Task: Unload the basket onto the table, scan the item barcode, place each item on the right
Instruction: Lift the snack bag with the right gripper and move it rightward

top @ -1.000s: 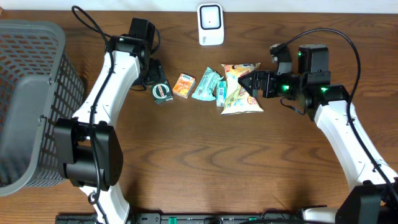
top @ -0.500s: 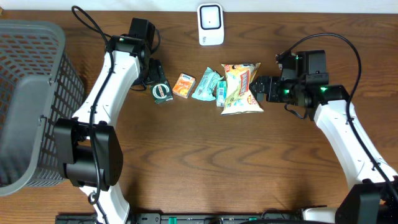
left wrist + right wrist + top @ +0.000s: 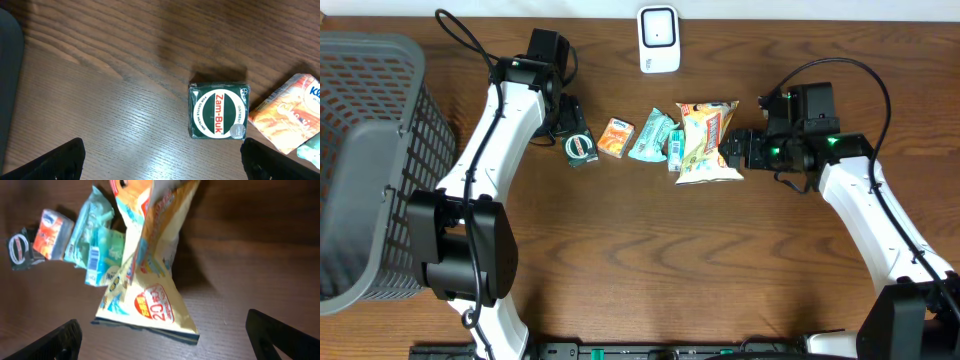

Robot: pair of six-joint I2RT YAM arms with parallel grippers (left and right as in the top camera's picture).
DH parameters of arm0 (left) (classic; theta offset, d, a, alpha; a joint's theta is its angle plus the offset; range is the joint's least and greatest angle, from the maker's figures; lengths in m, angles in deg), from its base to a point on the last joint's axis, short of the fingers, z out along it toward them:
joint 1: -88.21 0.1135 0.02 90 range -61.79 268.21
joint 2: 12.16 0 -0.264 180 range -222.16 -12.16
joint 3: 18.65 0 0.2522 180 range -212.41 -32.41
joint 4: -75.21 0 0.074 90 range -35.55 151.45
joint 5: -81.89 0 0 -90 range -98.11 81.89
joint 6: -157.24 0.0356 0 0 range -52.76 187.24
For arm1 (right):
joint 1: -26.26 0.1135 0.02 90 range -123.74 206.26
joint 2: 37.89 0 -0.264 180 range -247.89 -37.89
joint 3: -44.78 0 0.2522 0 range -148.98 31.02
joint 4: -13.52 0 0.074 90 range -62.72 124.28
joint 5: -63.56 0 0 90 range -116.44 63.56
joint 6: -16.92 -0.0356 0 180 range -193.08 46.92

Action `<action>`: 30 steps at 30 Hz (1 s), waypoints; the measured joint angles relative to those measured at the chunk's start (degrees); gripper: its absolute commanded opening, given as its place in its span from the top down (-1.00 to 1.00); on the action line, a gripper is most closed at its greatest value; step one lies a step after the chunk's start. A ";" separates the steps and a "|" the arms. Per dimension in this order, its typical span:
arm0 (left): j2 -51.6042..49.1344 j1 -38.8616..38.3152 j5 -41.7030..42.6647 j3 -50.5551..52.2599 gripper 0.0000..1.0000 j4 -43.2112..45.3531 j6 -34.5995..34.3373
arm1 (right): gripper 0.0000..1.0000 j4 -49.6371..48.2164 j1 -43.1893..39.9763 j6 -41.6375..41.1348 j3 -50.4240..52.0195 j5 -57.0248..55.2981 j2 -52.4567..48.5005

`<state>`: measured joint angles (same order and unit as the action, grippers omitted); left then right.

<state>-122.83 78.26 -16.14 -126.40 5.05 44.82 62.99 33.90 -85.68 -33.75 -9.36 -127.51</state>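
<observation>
Several small items lie in a row mid-table: a green Zam-Buk box (image 3: 580,148), an orange pack (image 3: 615,138), teal packs (image 3: 651,137) and a yellow snack bag (image 3: 708,143). The white scanner (image 3: 659,40) stands at the far edge. My left gripper (image 3: 566,122) is open just behind the Zam-Buk box (image 3: 218,111); in the left wrist view the gripper (image 3: 162,162) holds nothing. My right gripper (image 3: 732,150) is open at the bag's right edge. In the right wrist view the bag's lower end lies between the fingertips.
A grey mesh basket (image 3: 370,160) fills the left side of the table. The orange pack (image 3: 282,120) lies right of the Zam-Buk box. A teal pack (image 3: 95,257) beside the bag shows a barcode.
My right gripper has drawn back from over the snack bag to its right edge and turned slightly. The left arm and the items have not moved.
</observation>
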 measured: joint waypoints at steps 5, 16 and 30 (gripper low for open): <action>0.00 0.00 0.00 0.00 -0.95 0.00 0.00 | -0.99 -1.38 0.00 0.00 0.00 -0.02 0.00; 0.00 0.00 0.00 0.00 -0.95 0.00 0.00 | -0.93 -11.69 0.15 -2.75 -0.20 -0.20 -1.57; 0.00 0.00 0.00 0.00 -0.95 0.00 0.00 | 0.24 -18.80 0.66 -5.60 -0.33 6.56 -20.68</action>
<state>-122.83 78.26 -16.14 -126.40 5.05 44.82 44.19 34.56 -91.28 -34.08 -2.80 -148.19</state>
